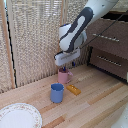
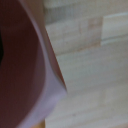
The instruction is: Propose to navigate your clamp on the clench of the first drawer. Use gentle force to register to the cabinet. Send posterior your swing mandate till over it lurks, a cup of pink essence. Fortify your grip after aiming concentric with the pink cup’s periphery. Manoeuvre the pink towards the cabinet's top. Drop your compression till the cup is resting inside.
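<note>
The pink cup (image 1: 63, 76) is being shown upright on the wooden worktop (image 1: 95, 102), directly under the clamp (image 1: 68, 65). Whether the fingers are gripping it cannot be told. Its inside is being partly shown. The blue mug (image 1: 57, 93) is being shown nearby, contents unseen. The cabinet (image 1: 110, 45) is being shown behind, drawers closed.

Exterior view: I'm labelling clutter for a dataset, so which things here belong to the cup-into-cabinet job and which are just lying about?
Part of the job:
claw
pink cup
cabinet

Just lying about:
blue mug
flat orange piece
patterned plate
</note>
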